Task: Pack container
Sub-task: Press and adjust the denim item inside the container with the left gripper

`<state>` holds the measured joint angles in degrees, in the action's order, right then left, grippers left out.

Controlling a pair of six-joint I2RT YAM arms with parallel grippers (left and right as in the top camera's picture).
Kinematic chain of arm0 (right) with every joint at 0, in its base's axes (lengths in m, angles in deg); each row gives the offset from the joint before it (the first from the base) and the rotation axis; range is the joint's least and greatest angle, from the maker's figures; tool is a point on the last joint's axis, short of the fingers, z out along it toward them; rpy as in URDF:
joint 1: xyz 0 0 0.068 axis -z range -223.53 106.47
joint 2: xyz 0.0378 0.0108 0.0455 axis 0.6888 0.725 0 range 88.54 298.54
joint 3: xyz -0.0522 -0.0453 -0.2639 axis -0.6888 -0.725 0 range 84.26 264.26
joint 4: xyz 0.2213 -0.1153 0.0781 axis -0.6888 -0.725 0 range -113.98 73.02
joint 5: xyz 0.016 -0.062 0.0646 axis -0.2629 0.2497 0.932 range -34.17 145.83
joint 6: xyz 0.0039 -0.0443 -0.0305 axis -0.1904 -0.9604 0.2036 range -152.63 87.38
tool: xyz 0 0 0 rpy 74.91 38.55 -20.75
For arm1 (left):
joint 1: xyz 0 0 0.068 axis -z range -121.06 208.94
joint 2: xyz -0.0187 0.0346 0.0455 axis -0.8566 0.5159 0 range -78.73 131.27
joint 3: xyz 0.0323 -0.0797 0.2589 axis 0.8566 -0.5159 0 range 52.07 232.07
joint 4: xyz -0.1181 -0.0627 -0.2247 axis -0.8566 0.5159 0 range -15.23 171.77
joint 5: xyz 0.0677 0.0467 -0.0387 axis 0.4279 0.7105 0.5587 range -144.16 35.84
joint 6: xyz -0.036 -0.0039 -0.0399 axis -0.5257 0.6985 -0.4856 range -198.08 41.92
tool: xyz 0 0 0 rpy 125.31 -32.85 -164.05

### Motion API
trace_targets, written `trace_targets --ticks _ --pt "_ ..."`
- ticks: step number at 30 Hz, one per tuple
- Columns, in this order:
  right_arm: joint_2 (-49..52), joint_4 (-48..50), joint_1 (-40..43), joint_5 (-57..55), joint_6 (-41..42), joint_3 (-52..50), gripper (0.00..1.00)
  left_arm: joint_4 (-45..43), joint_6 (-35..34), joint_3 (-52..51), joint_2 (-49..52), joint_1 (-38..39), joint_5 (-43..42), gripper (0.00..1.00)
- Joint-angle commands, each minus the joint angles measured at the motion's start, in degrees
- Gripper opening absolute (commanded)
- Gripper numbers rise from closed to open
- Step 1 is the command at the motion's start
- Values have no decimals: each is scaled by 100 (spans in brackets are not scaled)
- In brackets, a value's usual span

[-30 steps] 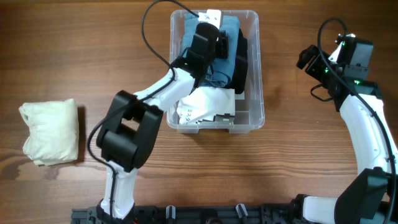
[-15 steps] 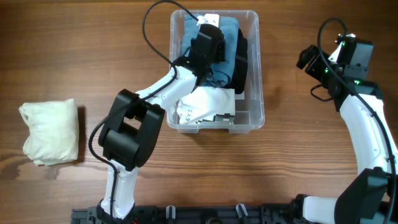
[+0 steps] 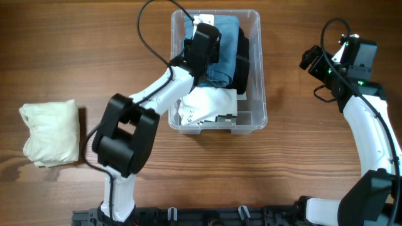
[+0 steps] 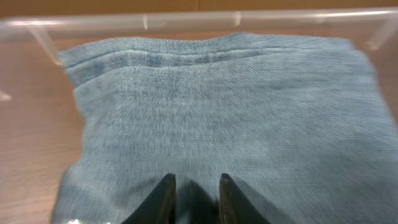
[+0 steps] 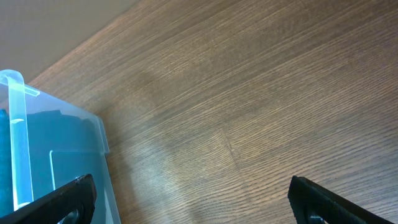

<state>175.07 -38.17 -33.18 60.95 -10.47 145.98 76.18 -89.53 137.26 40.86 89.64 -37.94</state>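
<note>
The clear container (image 3: 260, 69) stands at the table's far middle, and a folded blue denim garment (image 3: 226, 44) lies in its far half. A dark garment (image 3: 242, 63) lies beside the denim and a white one (image 3: 210, 103) lies nearer me. My left gripper (image 3: 207, 31) hovers inside, over the denim. In the left wrist view the denim (image 4: 217, 106) lies flat below the gripper (image 4: 197, 182). Its fingers stand a narrow gap apart with nothing pinched between them. My right gripper (image 3: 311, 58) hangs wide open over bare wood right of the container (image 5: 18, 124).
A folded cream garment (image 3: 51, 133) lies on the table at the far left, well apart from the container. In the left wrist view the container's far wall (image 4: 186, 22) runs just beyond the denim. Wood shows between the right gripper's (image 5: 193, 193) fingers.
My left gripper has shifted slightly left, and its fingers have parted a little. The denim lies flatter. The right arm has not moved.
</note>
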Motion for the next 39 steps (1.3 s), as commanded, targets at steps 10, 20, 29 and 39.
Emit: trace_targets --ticks 10,20,29,39 --pt "39 15 24 52 -96 138 100 748 -243 -44 -540 922 -824 28" --pt "39 15 24 52 -98 138 100 1530 -577 -59 -125 730 -828 25" --pt "39 15 24 52 -98 138 100 92 15 -52 -476 728 -319 29" --pt "39 15 24 52 -98 138 100 -1051 203 -52 -262 531 -304 27"
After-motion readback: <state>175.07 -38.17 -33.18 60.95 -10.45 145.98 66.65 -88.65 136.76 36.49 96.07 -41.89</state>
